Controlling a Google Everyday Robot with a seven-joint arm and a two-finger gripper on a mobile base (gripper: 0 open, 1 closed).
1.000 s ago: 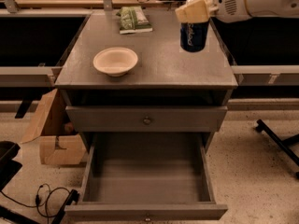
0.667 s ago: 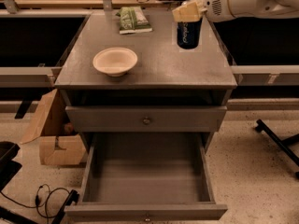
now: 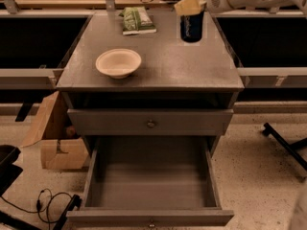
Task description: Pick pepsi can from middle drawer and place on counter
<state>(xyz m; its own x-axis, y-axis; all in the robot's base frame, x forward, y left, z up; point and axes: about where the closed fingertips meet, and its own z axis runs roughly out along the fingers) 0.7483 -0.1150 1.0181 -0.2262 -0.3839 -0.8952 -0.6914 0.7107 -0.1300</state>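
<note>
The pepsi can (image 3: 192,28), dark blue with pale markings, hangs upright over the far right of the counter (image 3: 158,71); its base is well above the surface. My gripper (image 3: 190,6) comes in from the upper right, and its tan fingers (image 3: 187,5) are closed over the can's top, which is hidden. The middle drawer (image 3: 151,218) is pulled out at the bottom of the view, and its grey floor is bare.
A beige bowl (image 3: 118,62) sits on the counter's left middle. A green packet (image 3: 137,20) lies at the counter's back. A taller drawer front with a knob (image 3: 151,124) is shut above the open drawer. A cardboard box (image 3: 53,140) and cables (image 3: 48,202) lie on the floor at left.
My gripper has carried the can a little to the left and back over the counter, and lower toward the surface. Bowl, packet and drawer have not moved.
</note>
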